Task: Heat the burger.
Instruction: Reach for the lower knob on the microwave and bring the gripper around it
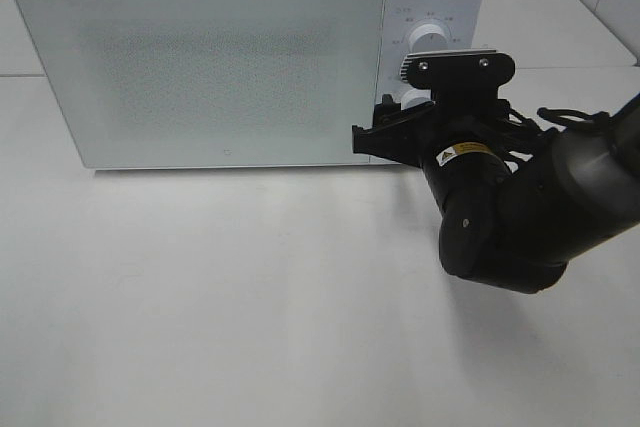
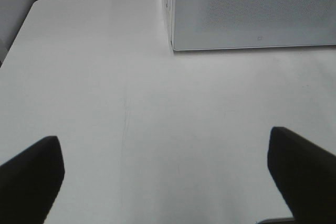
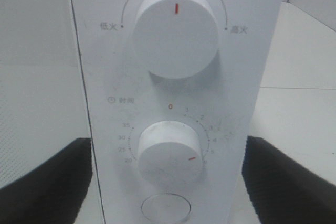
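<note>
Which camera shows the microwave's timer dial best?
The right wrist view: the timer dial is close up, scale numbers and red pointer readable. In the exterior high view the right arm mostly hides it. The left wrist view shows only the microwave door.

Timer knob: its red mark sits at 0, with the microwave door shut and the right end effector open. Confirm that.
One thing is wrong. In the right wrist view the timer knob has its red mark near 5 on the scale, not at 0. The microwave door is shut and the right end effector open.
</note>
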`<control>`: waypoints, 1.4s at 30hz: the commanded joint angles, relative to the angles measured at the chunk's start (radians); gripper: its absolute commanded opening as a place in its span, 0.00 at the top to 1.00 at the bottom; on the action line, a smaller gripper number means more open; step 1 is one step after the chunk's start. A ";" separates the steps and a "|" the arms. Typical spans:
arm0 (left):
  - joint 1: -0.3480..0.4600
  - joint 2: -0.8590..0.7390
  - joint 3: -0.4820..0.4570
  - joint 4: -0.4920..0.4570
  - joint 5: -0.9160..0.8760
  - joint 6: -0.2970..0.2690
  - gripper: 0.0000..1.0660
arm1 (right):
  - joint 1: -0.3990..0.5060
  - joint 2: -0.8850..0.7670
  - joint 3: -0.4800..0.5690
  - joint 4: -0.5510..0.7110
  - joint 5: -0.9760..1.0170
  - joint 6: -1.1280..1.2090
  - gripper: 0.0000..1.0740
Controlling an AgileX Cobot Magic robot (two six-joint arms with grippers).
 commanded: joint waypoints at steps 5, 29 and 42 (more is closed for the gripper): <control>0.002 -0.017 0.005 -0.001 0.002 -0.005 0.08 | -0.029 0.051 -0.060 -0.025 -0.046 0.011 0.29; 0.002 -0.017 0.005 -0.001 0.002 -0.005 0.08 | -0.063 0.115 -0.123 -0.021 -0.108 0.037 0.29; 0.002 -0.017 0.005 -0.001 0.002 -0.005 0.08 | -0.061 0.112 -0.123 0.000 -0.146 0.013 0.44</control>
